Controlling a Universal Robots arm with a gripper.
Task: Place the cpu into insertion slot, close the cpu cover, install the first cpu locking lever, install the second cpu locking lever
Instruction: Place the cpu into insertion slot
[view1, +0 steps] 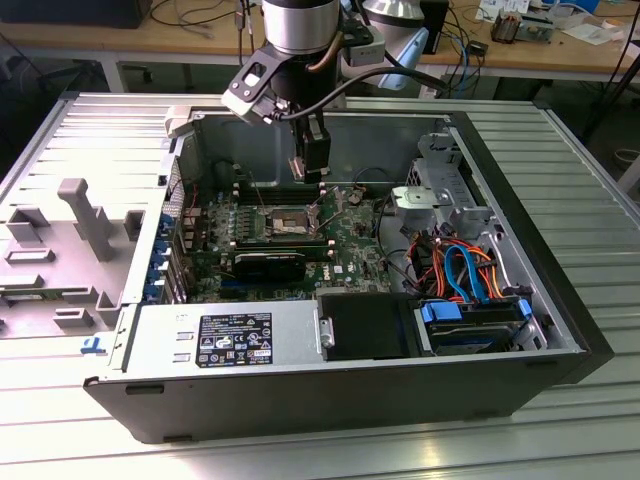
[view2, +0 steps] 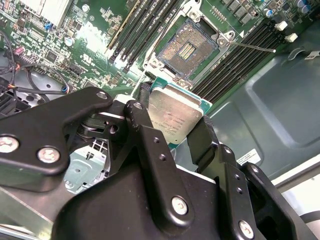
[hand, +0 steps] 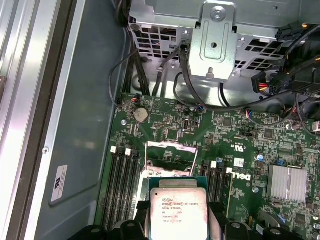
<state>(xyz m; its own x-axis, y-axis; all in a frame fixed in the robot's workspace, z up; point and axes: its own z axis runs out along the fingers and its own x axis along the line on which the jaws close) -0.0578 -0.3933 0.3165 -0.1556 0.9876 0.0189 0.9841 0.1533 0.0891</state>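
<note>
The end effector (view2: 171, 121) pinches the cpu (view2: 176, 111) by opposite edges, hanging clear above the bare slot (view2: 187, 50), nearly over it.

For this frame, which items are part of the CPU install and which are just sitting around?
Job in hand: gripper, shut on the cpu; insertion slot, bare; cpu cover, open; locking lever.

Lying about: memory slots; power supply; blue cables; drive cage.
</note>
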